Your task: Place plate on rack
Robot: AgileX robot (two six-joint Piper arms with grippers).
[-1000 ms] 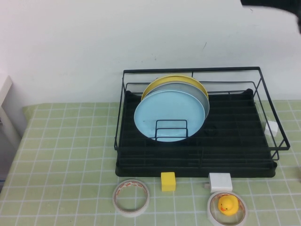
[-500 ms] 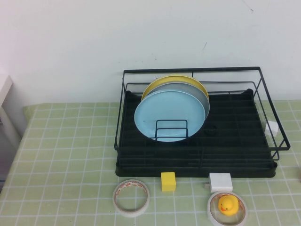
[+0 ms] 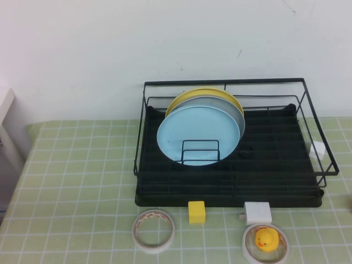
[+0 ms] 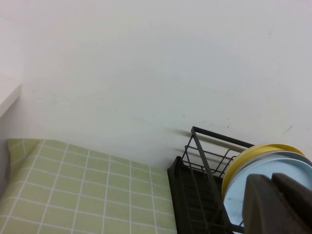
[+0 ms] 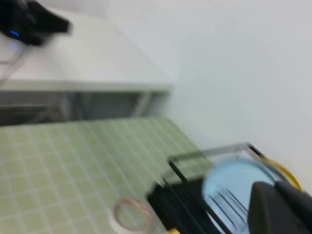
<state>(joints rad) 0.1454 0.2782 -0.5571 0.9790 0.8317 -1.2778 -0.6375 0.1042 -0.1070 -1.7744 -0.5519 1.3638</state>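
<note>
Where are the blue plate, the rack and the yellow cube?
plate [image 3: 199, 127], high view, middle of its face
rack [image 3: 278, 159], high view, bare tray base
cube [image 3: 196, 212], high view, its front

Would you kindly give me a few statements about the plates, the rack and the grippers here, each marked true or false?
1. The light-blue plate stands on edge in the rack. True.
2. The yellow plate is the front one. False: it is rearmost, behind the grey-white plate.
3. The rubber duck sits inside the rack. False: it is on the table, in a tape roll.
4. The left gripper and right gripper hold nothing. True, as far as visible: only part of each shows in its wrist view.
</note>
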